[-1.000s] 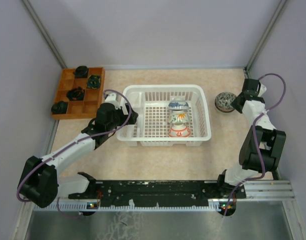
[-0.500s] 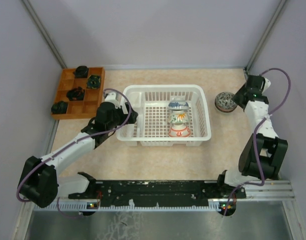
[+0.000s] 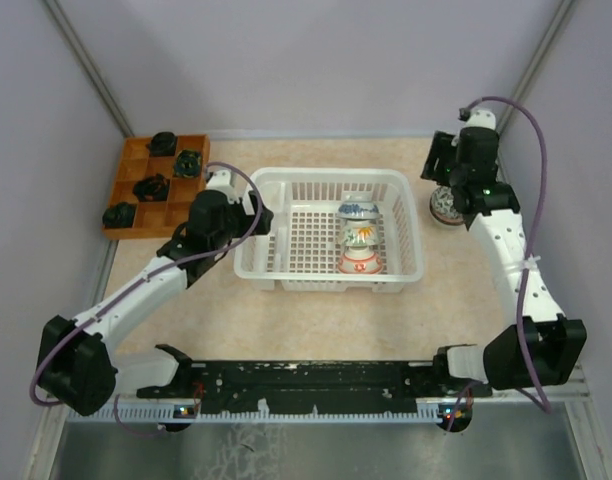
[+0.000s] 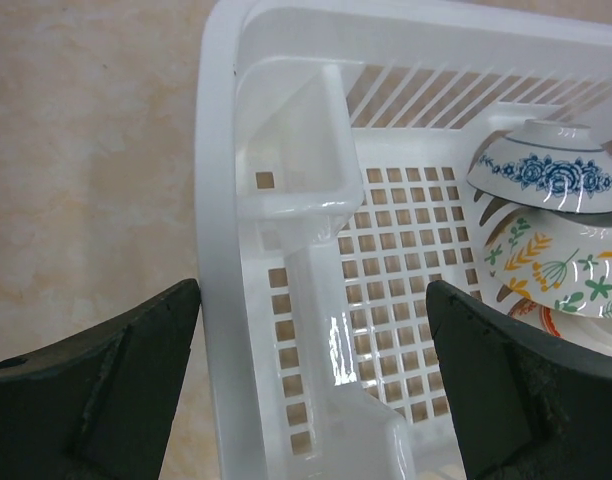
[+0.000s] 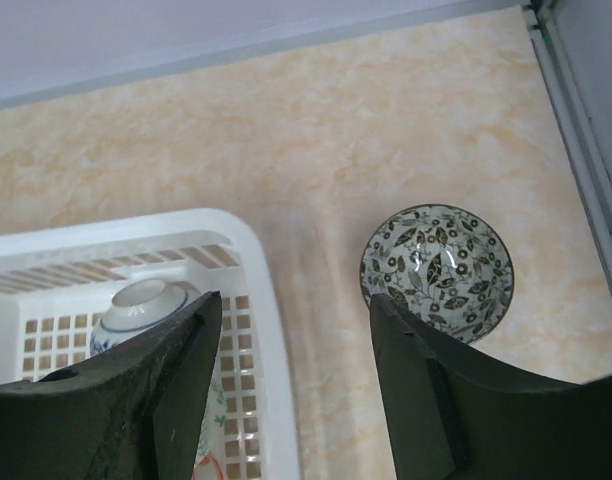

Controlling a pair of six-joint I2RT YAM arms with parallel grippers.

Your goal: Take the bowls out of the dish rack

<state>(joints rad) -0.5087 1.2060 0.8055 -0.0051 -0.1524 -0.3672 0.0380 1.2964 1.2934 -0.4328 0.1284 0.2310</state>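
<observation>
The white dish rack (image 3: pixel 286 215) stands mid-table. Three bowls lean in a row at its right: a blue-and-white bowl (image 3: pixel 357 210), a white bowl with orange and green sprigs (image 3: pixel 358 236) and a red-marked bowl (image 3: pixel 358 262). They also show in the left wrist view (image 4: pixel 546 170). A dark leaf-patterned bowl (image 5: pixel 436 268) sits upright on the table right of the rack. My left gripper (image 4: pixel 311 390) is open and straddles the rack's left wall (image 4: pixel 221 200), one finger outside, one inside. My right gripper (image 5: pixel 296 340) is open and empty, high above the gap between the rack's right rim (image 5: pixel 261 300) and the dark bowl.
A brown wooden compartmented tray (image 3: pixel 136 212) with small dark lumps lies at the back left. Grey walls close in the table on three sides. The dark rail with the arm bases runs along the near edge (image 3: pixel 306 385).
My right arm has risen and swung back from beside the dark bowl, which stays on the table. My left gripper has shifted slightly toward the back along the rack's left wall.
</observation>
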